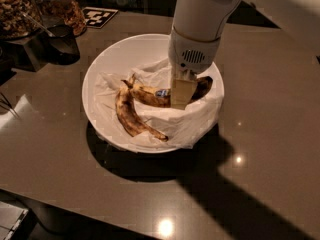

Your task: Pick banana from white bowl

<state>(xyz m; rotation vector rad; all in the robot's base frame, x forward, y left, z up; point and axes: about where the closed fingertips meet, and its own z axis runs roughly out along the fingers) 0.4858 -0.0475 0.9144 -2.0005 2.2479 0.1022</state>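
Camera view: arm (200,14) reaches straight down, pincer (181,91) at banana (147,95) in white bowl (100,69); grip unclear.

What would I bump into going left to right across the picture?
Jar of nuts → dark container → thin brown banana → gripper, down in the white bowl on the stickered banana.

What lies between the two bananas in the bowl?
Only crumpled paper towel, as the camera view shows. The gripper hangs right over the stickered banana.
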